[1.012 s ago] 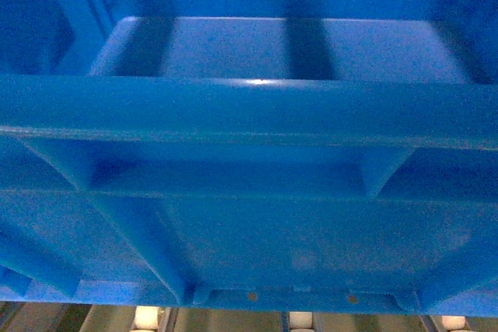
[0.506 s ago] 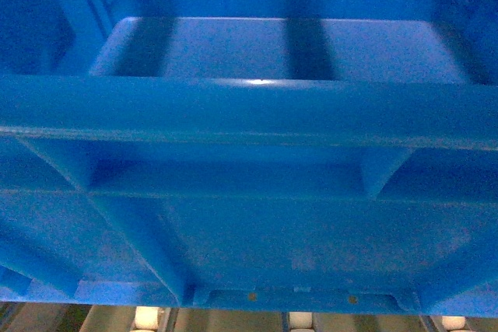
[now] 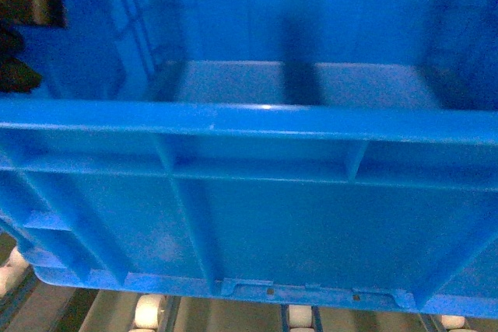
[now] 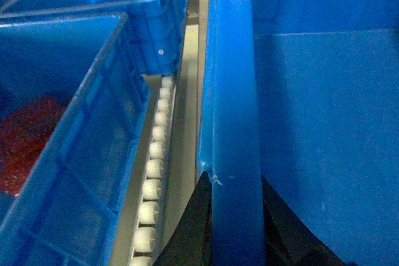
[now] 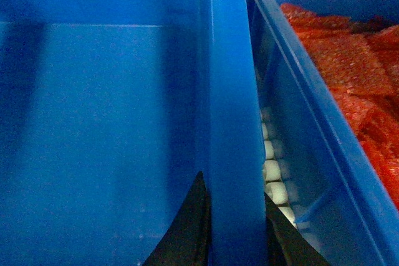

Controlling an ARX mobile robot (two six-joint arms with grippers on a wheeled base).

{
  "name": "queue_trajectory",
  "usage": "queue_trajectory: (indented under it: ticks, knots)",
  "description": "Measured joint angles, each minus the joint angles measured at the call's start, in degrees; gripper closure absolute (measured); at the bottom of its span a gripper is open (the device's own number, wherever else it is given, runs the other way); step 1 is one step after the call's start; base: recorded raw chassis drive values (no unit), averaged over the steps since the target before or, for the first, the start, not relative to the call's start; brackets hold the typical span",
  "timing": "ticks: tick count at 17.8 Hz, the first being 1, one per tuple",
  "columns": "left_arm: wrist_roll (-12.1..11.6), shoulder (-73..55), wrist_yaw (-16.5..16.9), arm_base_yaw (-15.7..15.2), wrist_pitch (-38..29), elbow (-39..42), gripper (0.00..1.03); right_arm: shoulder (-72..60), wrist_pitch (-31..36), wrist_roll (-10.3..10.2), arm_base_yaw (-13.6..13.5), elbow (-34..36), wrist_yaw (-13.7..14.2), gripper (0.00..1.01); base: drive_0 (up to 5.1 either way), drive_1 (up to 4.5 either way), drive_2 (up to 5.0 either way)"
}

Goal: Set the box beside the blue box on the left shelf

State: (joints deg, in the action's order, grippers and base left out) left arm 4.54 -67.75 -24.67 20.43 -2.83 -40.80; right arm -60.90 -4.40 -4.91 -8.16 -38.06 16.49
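**Crate clamped at both side rims, above the roller track**

Left gripper (image 4: 232, 216): the two dark fingers straddle the left rim of the box (image 4: 324, 129), one finger on the outer face and one on the inner face, pinching the rim between them. From this gripper the rim runs toward 12 o'clock, and the smooth inner floor lies toward 2 o'clock.

Right gripper (image 5: 234, 222): the same grip on the opposite rim, with dark fingers pressed to both faces. The box interior lies toward 10 o'clock.

In the head view the box (image 3: 257, 215) fills the frame, its ribbed near wall facing the camera and its rim level.

The left shelf (image 4: 151, 185) shows as a line of white rollers at 9 o'clock from the left gripper, between the box and a neighbouring blue crate (image 4: 75, 141). A second blue crate (image 5: 336, 129), holding red material (image 5: 355, 60), stands at 2 o'clock from the right gripper, just beside the box. Rollers are also visible under the box's lower edge.
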Motion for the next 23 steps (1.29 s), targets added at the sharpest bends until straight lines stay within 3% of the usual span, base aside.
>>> queue_trajectory:
  ticks: [2,5,10,14,15,16,18,19,21,22,23]
  knots:
    - [1.25,-5.81,1.01,-0.90,0.13,-2.56,0.93,-7.91,2.14,1.09,3.21,-2.32,-3.85,0.91,0.0,0.00,0.0]
    - [3.56,-11.80,1.22,-1.14,3.61,-5.84,0.93,-16.22,4.94,3.37,4.85,-4.11,-5.73,0.91,0.0,0.00,0.0]
    - [9.38,-15.74,2.73,-0.96,11.28,-5.99,0.94,-20.83,4.20,5.35,4.85,-3.91,-6.34,0.91,0.0,0.00,0.0]
    - [10.78,-16.94,3.08,-0.98,11.82,-5.86,0.92,-20.81,5.20,5.49,3.91,-2.40,-5.70,0.91,0.0,0.00,0.0]
    - [9.51,-17.05,1.09,-0.68,11.41,-5.86,0.82,-20.68,4.81,5.79,3.21,-2.23,-4.09,0.84,0.0,0.00,0.0]
    - [8.37,-16.90,-1.09,-0.09,9.70,-5.84,0.72,-20.65,5.70,8.02,2.08,-1.55,-0.35,0.74,0.0,0.00,0.0]
    - [6.45,-14.56,-3.85,-0.55,1.92,-5.55,0.52,-19.32,7.17,10.14,2.14,-1.49,1.16,0.53,0.0,0.00,0.0]
    - [5.90,-12.94,-3.93,-0.68,-1.16,-5.57,0.43,-17.94,10.86,10.14,2.16,-1.46,2.16,0.44,0.0,0.00,0.0]
    - [5.01,-9.57,-3.19,-0.22,-6.95,-5.86,0.19,-11.39,23.26,8.94,2.23,-2.03,7.13,0.19,0.0,0.00,0.0]
    - [4.04,-8.92,-3.65,0.20,-7.56,-5.95,0.08,-8.63,25.94,8.13,2.03,-2.16,8.20,0.08,0.0,0.00,0.0]
    - [2.80,-8.70,-3.91,0.55,-6.56,-5.88,0.04,-7.17,27.85,8.04,1.03,-1.38,9.79,0.01,0.0,0.00,0.0]
